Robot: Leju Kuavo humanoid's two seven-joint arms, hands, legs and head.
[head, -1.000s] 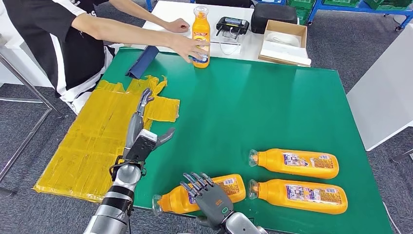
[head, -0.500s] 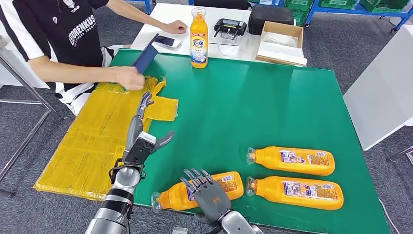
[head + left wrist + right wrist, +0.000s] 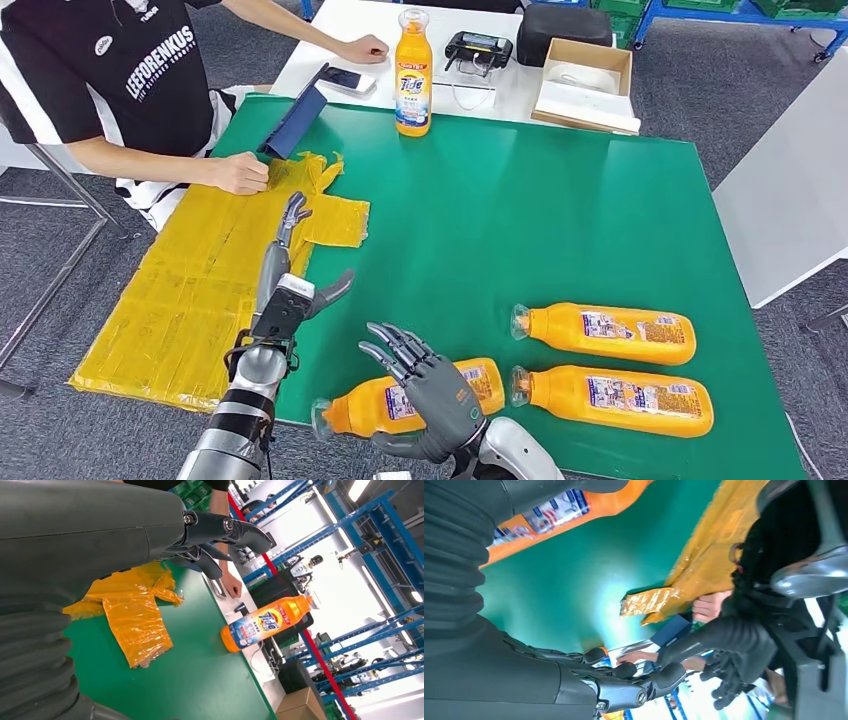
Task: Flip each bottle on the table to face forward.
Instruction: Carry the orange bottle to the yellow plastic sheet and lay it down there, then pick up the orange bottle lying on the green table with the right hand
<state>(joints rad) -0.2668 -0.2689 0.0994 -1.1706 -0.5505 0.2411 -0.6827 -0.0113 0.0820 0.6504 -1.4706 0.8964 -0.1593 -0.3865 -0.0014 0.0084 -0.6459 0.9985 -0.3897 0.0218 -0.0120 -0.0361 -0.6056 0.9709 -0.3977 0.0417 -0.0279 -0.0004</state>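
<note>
Fingers spread and empty, the right hand point(image 3: 432, 385) is hovering over the nearest bottle point(image 3: 400, 402) lying at the lower centre of the bench point(image 3: 560, 220); a glancing touch risks rolling it off the edge. The left hand point(image 3: 290, 225) is idling open.

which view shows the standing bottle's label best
The left wrist view: the standing bottle is close and its front label reads clearly, though turned sideways. The head view shows it small at the table's far edge. The right wrist view hides nearly all of it.

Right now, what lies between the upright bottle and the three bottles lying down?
In the head view, only bare green table lies between the upright bottle and the lying bottles; nothing stands there.
</note>
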